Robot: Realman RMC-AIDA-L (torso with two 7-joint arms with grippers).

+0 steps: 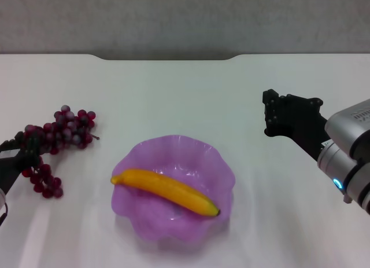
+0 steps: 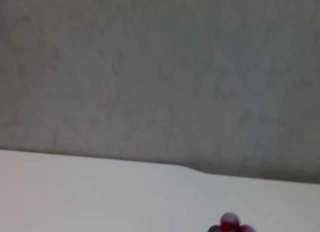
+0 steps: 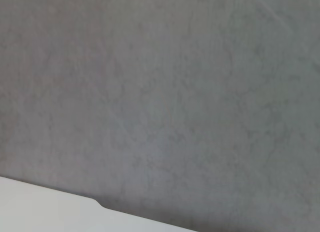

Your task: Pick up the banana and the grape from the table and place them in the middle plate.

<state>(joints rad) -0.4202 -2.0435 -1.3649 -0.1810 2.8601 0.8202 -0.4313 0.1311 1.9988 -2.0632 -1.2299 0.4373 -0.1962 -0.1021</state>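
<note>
The banana [image 1: 165, 191] lies across the inside of the purple middle plate [image 1: 217, 161], which stands on the white table [image 1: 173, 100]. The grape bunch [image 1: 60, 135] is held up over the table at the left, dark red, with one end trailing toward the front. My left gripper [image 1: 20, 155] is at the bunch's left part, closed on the grapes. A few grapes [image 2: 230, 225] show at the edge of the left wrist view. My right gripper [image 1: 267, 114] hangs closed and empty over the table to the right of the plate.
The table's far edge has a notch [image 1: 167, 58] in front of a grey wall [image 1: 185, 19]. The right wrist view shows only that wall and a strip of table [image 3: 40, 207].
</note>
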